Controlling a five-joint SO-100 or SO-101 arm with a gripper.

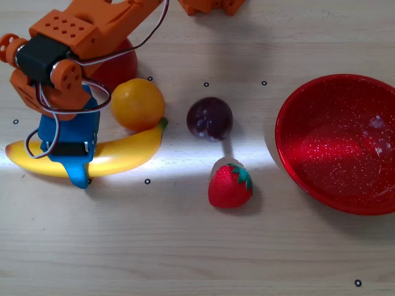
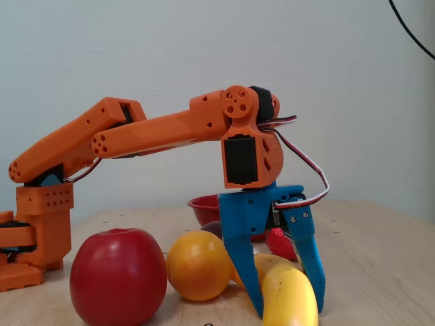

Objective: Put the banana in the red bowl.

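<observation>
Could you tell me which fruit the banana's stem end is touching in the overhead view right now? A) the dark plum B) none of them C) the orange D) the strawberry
C: the banana has its greenish tip pressed against the lower edge of the orange.

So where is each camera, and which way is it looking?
Overhead view: sits above the table, looking straight down at the fruit and the red bowl; shows the orange arm and blue gripper.
Fixed view: sits low at table height, looking sideways along the table; shows the whole arm.
Both share the gripper closed on the banana, the orange and the apple.
</observation>
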